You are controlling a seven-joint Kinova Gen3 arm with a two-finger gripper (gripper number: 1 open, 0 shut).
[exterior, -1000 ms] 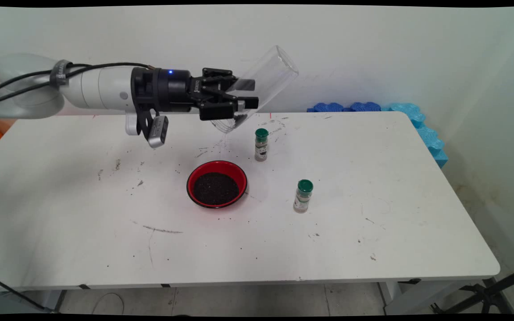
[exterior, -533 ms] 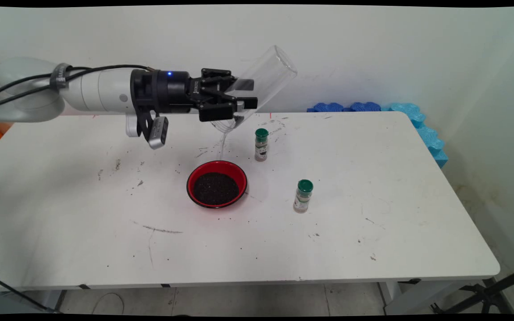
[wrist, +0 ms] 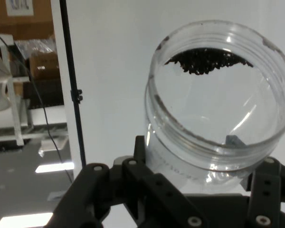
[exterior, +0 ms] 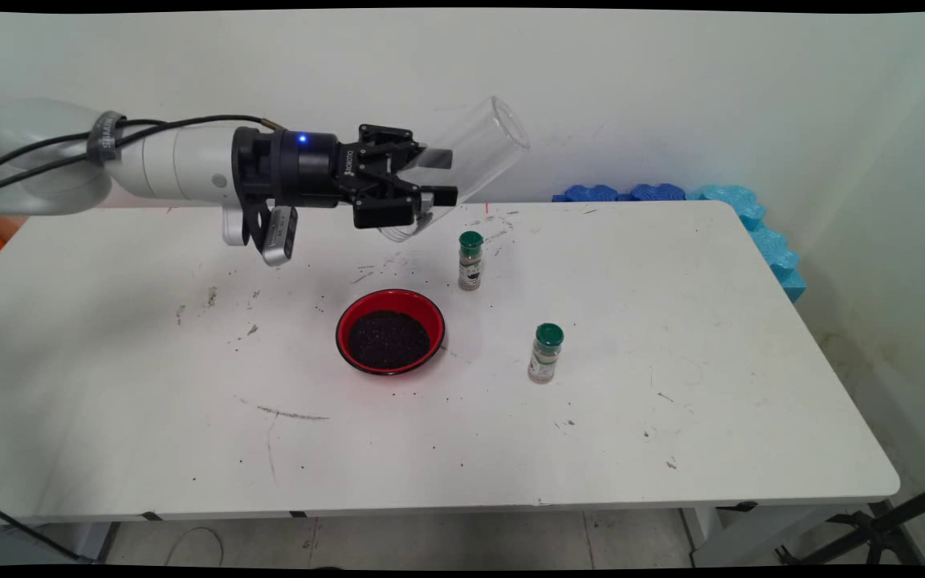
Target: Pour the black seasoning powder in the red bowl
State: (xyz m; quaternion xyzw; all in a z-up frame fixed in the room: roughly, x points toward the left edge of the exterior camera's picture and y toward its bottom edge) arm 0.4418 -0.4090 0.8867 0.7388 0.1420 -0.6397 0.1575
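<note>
Clear plastic jar (exterior: pixel 462 164), tilted, mouth end low near the gripper (exterior: pixel 430 178), base pointing to upper right of frame; held in mid-air above the white table (exterior: pixel 671 337), upper centre of main view. Jaws pinch the jar from both sides near its mouth.

Hand view only: jar (wrist: pixel 218 95) mouth faces the camera, threaded rim visible, a small heap of black grains (wrist: pixel 206 61) clinging inside at the top of the frame; gripper linkage at bottom edge. Main view doesn't show those grains clearly.

Main view only: red bowl (exterior: pixel 390 331) of dark granules sits below the jar mouth, centre frame, well apart from it. Green-capped spice bottle (exterior: pixel 470 260) upright just right of the bowl's far side; second green-capped bottle (exterior: pixel 545 353) upright to the bowl's lower right. Blue foam pieces (exterior: pixel 719 201) along the table's far right corner. Dark specks scattered on tabletop around bowl. Nothing between jar and bowl.
</note>
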